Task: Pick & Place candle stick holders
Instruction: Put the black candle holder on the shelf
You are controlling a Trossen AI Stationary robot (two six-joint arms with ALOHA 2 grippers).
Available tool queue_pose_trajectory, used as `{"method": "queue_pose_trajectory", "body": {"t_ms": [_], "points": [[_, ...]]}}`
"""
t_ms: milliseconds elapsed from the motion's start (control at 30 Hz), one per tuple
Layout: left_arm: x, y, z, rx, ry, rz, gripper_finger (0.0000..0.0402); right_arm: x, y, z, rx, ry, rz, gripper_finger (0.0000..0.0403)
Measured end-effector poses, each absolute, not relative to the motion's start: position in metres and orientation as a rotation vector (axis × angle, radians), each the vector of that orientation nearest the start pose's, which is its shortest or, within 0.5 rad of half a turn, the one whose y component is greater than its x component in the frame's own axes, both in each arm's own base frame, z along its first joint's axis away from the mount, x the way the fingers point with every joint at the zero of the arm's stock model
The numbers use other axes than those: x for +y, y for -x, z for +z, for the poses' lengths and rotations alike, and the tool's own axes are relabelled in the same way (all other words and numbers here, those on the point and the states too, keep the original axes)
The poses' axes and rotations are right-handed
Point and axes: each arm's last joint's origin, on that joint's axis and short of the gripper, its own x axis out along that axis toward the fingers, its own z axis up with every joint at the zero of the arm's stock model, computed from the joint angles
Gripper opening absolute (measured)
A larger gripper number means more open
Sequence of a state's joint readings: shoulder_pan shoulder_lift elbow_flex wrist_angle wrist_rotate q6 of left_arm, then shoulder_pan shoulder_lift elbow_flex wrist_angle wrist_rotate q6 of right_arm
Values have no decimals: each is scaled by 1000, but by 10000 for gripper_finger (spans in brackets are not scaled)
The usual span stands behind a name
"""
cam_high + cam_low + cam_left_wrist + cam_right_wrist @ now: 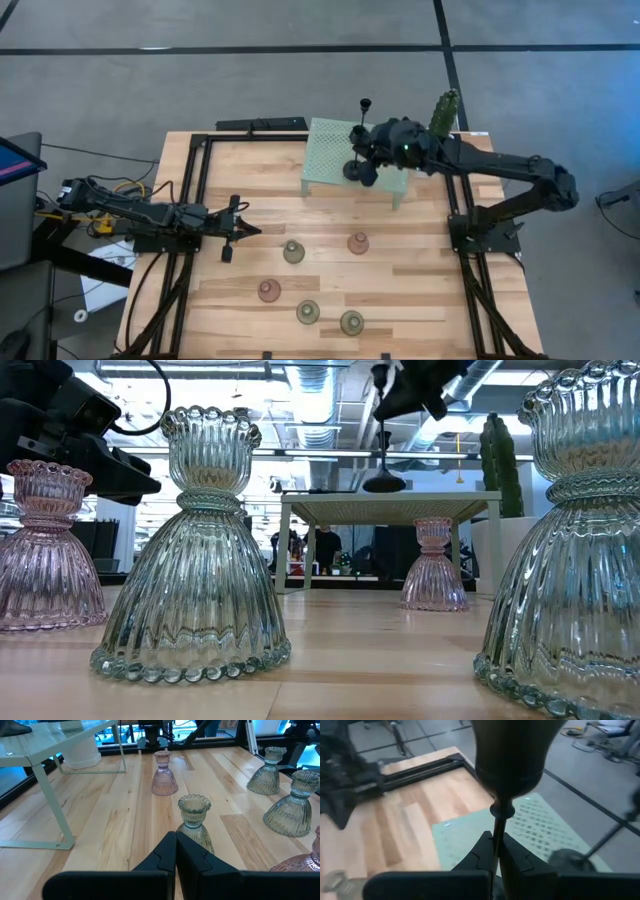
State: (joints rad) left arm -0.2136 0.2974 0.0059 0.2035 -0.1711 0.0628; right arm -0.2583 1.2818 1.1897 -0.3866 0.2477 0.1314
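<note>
High view first: the right gripper [362, 165] sits over the mint perforated stand [330, 150] at the far side of the table [420, 290], fingers pinched together on the thin stem of a black candle stick holder [357, 168]; right wrist view confirms it, the stem [496, 837] running straight up between the closed fingers, the holder's cup looming above, the perforated top below; a second black holder [366, 103] stands at the stand's far edge, its round base [568, 859] also showing on the stand in the wrist view; the green cactus [444, 110] is just beyond the stand's right corner.

Over on the left, the left gripper [236, 232] hangs low above the wood, fingers pressed together with nothing between them; just ahead of it in its wrist view, a pale green glass holder [194, 822] stands upright.

Down on the open table: that green holder [293, 252] and a pinkish holder [358, 243] side by side mid-table; nearer the front edge another pinkish one [269, 291], then two more green ones [307, 312] and [351, 322]; all five upright, all apart from one another.
</note>
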Motion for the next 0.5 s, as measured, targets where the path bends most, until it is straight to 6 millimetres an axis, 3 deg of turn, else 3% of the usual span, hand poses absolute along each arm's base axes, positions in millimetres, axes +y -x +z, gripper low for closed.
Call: {"method": "queue_pose_trajectory", "body": {"t_ms": [500], "points": [[-20, -114, 159, 85, -80, -45, 6, -107, -263, 342, 479, -179, -594, 0]]}}
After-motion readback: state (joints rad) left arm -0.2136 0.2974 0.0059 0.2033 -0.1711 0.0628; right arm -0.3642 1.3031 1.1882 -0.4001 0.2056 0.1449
